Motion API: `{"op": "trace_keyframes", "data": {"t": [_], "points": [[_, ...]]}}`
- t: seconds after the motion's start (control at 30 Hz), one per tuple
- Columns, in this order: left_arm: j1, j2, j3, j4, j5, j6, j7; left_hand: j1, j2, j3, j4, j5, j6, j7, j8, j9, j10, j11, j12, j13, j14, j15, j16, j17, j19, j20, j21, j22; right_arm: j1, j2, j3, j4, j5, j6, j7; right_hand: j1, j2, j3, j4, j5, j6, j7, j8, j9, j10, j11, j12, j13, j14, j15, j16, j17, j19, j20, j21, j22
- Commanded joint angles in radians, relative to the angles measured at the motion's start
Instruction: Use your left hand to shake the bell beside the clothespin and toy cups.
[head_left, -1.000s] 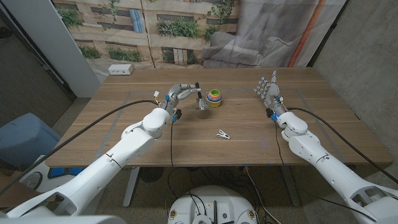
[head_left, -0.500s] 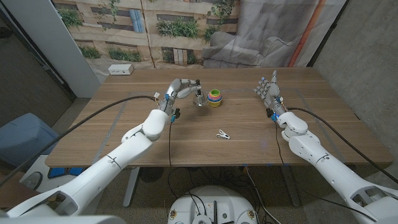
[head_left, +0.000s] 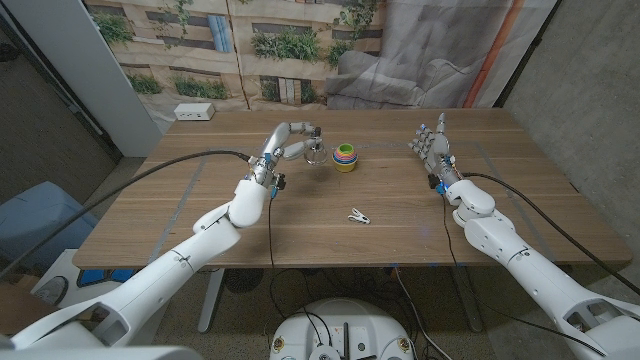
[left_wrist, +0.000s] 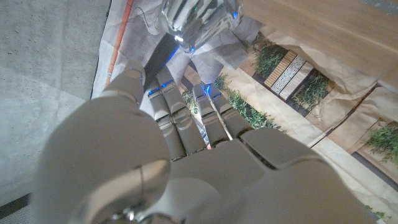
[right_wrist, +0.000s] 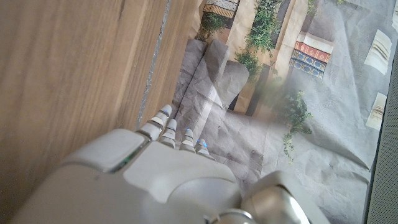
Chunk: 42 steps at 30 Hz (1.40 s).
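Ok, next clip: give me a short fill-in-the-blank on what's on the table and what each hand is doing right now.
1. The bell is held by the ____ hand.
2. Next to the bell stands a stack of toy ____.
3. The white clothespin lies on the ____, nearer the robot than the stack.
4. The right hand holds ____.

Missing words: left; cups; table; nothing

Silver bell held above table by left hand, beside stacked toy cups

Even, soft indoor light; head view sharp, wrist views blurred close up.
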Motion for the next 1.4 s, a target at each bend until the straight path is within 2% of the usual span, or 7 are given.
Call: {"op": "trace_keyframes", "data": {"t": [0.03, 0.2, 0.37, 0.5, 0.87, 1.23, 1.4], "points": [[-0.001, -0.005, -0.005, 0.038, 0.141, -0.058, 0.073, 0.003, 0.018, -0.003, 0.003, 0.003, 0.026, 0.012, 0.004, 0.004, 0.033, -0.036, -0.001, 0.004, 0.012, -0.131, 0.000, 0.001, -0.003, -0.002, -0.002, 0.003, -0.001, 0.000, 0.000, -0.002, 0.000, -0.001, -0.001, 0.003, 0.098, -0.006, -0.002, 0.006, -0.015, -0.002, 0.004, 0.005, 0.000, -0.003, 0.005, 0.001, -0.002, -0.004, 0.008, 0.003, 0.007, 0.000, 0.005, 0.003], [0.012, -0.002, -0.012, 0.019, 0.162, -0.028, 0.081, 0.003, 0.018, -0.005, 0.002, 0.003, 0.027, 0.013, 0.004, 0.004, 0.033, -0.036, 0.000, 0.004, 0.013, -0.132, 0.000, 0.001, -0.003, -0.002, -0.002, 0.003, 0.000, 0.000, 0.000, -0.001, 0.000, -0.001, -0.001, 0.003, 0.098, -0.006, -0.002, 0.006, -0.016, -0.003, 0.004, 0.005, 0.001, -0.003, 0.005, 0.001, -0.002, -0.004, 0.008, 0.003, 0.007, 0.000, 0.006, 0.003], [0.033, -0.014, -0.026, -0.002, 0.091, 0.018, 0.039, 0.004, 0.017, -0.007, 0.002, 0.003, 0.028, 0.013, 0.004, 0.004, 0.033, -0.036, 0.000, 0.004, 0.015, -0.133, 0.000, 0.001, -0.003, -0.001, -0.002, 0.003, 0.001, 0.000, 0.000, 0.001, 0.000, 0.000, 0.000, 0.003, 0.098, -0.006, -0.002, 0.006, -0.015, -0.004, 0.005, 0.005, 0.001, -0.002, 0.006, 0.001, -0.002, -0.004, 0.008, 0.003, 0.007, 0.000, 0.006, 0.003], [0.055, -0.031, -0.042, -0.040, 0.014, 0.103, -0.007, 0.002, 0.021, -0.007, 0.004, 0.003, 0.027, 0.014, 0.004, 0.004, 0.032, -0.036, 0.000, 0.004, 0.021, -0.130, 0.001, 0.001, -0.004, -0.002, -0.002, 0.003, 0.001, 0.000, 0.000, 0.002, 0.000, 0.000, 0.001, 0.003, 0.098, -0.006, -0.002, 0.006, -0.014, -0.003, 0.005, 0.005, 0.001, -0.002, 0.006, 0.001, -0.003, -0.004, 0.007, 0.003, 0.007, 0.000, 0.006, 0.003], [0.079, -0.068, -0.069, -0.107, -0.164, 0.263, -0.076, -0.002, 0.019, -0.007, 0.004, 0.004, 0.027, 0.016, 0.004, 0.003, 0.036, -0.035, 0.001, 0.004, 0.026, -0.126, -0.001, 0.000, -0.004, 0.000, -0.002, 0.002, 0.000, 0.001, -0.001, -0.001, -0.001, 0.000, -0.001, 0.003, 0.098, -0.006, -0.002, 0.006, -0.015, -0.004, 0.005, 0.005, 0.001, -0.004, 0.005, 0.001, -0.002, -0.003, 0.008, 0.003, 0.007, 0.000, 0.006, 0.003], [0.096, -0.084, -0.094, -0.159, -0.320, 0.406, -0.096, -0.003, 0.017, -0.006, 0.003, 0.005, 0.025, 0.019, 0.004, 0.003, 0.038, -0.035, 0.002, 0.004, 0.029, -0.124, -0.003, -0.001, -0.003, 0.001, -0.001, 0.002, 0.000, 0.000, 0.000, -0.001, 0.000, -0.001, -0.001, 0.003, 0.098, -0.006, -0.002, 0.006, -0.015, -0.002, 0.004, 0.005, 0.001, -0.003, 0.005, 0.001, -0.001, -0.004, 0.008, 0.003, 0.007, 0.000, 0.006, 0.003], [0.093, -0.074, -0.092, -0.177, -0.375, 0.469, -0.114, -0.002, 0.015, -0.006, 0.002, 0.005, 0.027, 0.020, 0.004, 0.003, 0.040, -0.035, 0.002, 0.004, 0.027, -0.126, -0.005, -0.002, -0.002, 0.002, -0.001, 0.002, 0.000, 0.000, 0.000, -0.002, 0.000, -0.001, -0.001, 0.003, 0.098, -0.006, -0.002, 0.006, -0.015, -0.003, 0.004, 0.005, 0.001, -0.003, 0.005, 0.001, -0.002, -0.004, 0.008, 0.003, 0.007, 0.000, 0.006, 0.003]]}}
